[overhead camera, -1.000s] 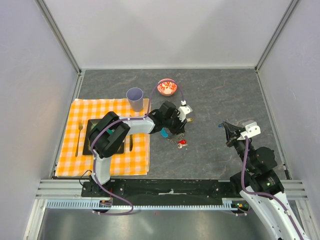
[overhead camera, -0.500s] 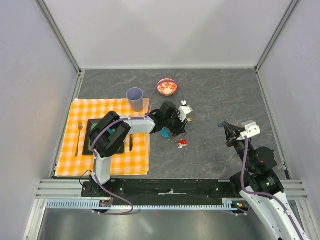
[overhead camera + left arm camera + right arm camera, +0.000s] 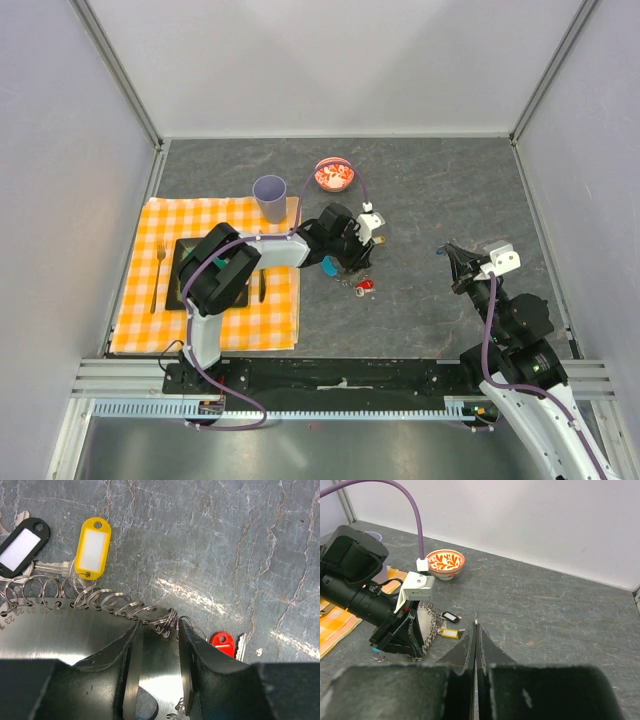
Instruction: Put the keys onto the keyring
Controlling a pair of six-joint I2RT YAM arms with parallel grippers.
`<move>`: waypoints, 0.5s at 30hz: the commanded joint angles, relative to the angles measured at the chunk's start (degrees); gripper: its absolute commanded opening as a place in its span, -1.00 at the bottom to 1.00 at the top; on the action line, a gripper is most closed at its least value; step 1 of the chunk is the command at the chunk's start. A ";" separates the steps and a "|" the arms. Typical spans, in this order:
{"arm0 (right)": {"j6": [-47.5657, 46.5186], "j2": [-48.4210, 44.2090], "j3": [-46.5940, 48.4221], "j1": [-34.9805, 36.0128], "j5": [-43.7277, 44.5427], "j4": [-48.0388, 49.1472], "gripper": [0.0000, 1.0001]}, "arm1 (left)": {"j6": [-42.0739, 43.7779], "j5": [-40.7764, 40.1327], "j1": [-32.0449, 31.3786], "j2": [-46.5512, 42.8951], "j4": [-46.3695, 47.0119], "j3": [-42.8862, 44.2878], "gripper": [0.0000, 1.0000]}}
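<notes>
The keyring is a flat grey metal crescent [image 3: 60, 630] with a row of small wire rings [image 3: 115, 605] along its rim. Its blue fob [image 3: 328, 265] shows under the left arm. My left gripper [image 3: 159, 625] has its jaws narrowly apart, open around the ring-edged rim. It is not holding the crescent. A yellow-tagged key [image 3: 93, 547], a black-and-white-tagged key [image 3: 22, 547] and a red key [image 3: 222, 644] lie on the table beside it. My right gripper [image 3: 476, 627] is shut, with a thin metal sliver at its tip. Its tip looks bluish in the top view [image 3: 441, 252].
A red-and-white bowl [image 3: 334, 174] and a lilac cup [image 3: 269, 197] stand behind the left arm. An orange checked cloth [image 3: 215, 320] at the left holds a dark tray [image 3: 180, 262] and a fork [image 3: 158, 270]. Walls close three sides.
My left gripper and the keyring have barely moved. The right arm has not moved.
</notes>
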 commanded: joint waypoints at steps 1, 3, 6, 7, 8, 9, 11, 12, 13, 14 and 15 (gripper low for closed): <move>0.50 -0.67 -0.01 0.12 -0.41 2.13 -1.00 | -1.03 2.71 -0.01 -2.36 0.46 -0.76 -0.19; 0.58 -0.76 -0.01 0.21 -0.49 2.21 -1.00 | -1.82 4.12 -0.01 -2.62 0.99 -0.76 -0.21; 0.58 -0.76 -0.01 0.12 -0.32 2.21 -1.00 | -3.40 5.70 -0.01 -2.71 2.57 -0.76 -0.23; 0.50 -0.76 -0.01 0.21 -0.32 2.21 -1.00 | -3.67 5.71 -0.01 -2.71 2.92 -0.68 -0.24; 0.50 -0.76 -0.01 0.21 -0.32 2.21 -1.00 | -3.67 5.45 -0.01 -2.53 2.84 -0.42 -0.28; 0.58 -0.85 -0.01 0.12 -0.40 2.13 -1.00 | -3.58 5.01 -0.01 -2.18 2.75 -0.33 -0.28; 0.50 -0.85 -0.01 0.21 -0.40 2.21 -1.00 | -3.41 4.92 -0.01 -1.92 2.22 -0.15 -0.30; 0.58 -0.85 -0.01 0.21 -0.41 2.21 -1.00 | -3.40 5.00 -0.01 -1.83 2.14 -0.06 -0.30; 0.58 -0.85 -0.01 0.12 -0.41 2.13 -1.00 | -3.40 5.09 -0.01 -1.74 1.87 -0.15 -0.30; 0.50 -0.85 -0.10 0.21 -0.41 2.13 -1.00 | -3.40 4.92 -0.01 -1.83 1.78 -0.15 -0.30; 0.50 -0.85 -0.10 0.21 -0.49 2.13 -1.00 | -3.23 4.92 -0.01 -1.65 1.70 -0.15 -0.29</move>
